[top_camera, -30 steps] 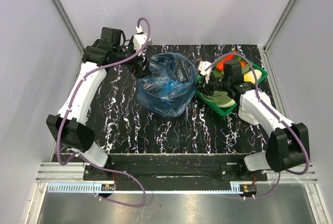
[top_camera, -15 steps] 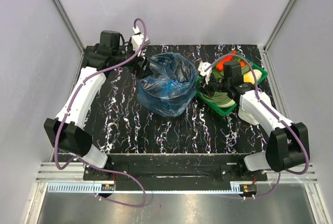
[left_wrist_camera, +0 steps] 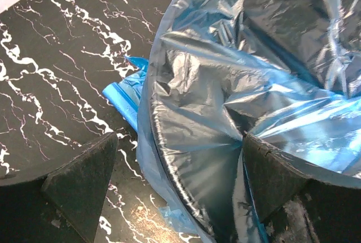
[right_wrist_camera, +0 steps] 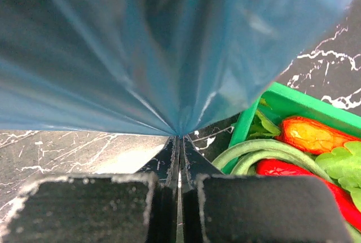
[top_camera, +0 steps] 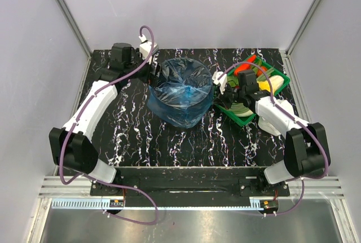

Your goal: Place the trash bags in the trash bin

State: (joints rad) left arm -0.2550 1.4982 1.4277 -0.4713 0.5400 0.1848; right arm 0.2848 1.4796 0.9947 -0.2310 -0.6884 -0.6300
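Black marbled desk (top_camera: 130, 136), pale walls. Trash bag (top_camera: 181, 88) draped over trash bin (left_wrist_camera: 179, 195), centre frame, film stretched across the rim. Risk: thin film tears or slides off the rim under a sideways pull; unanchored bin could tip. Right hand (top_camera: 221, 85), centre right beside green tray (top_camera: 280, 78), clenched on a pinch of film. Left hand (top_camera: 157, 75), upper left, released, fingers straddling the rim.
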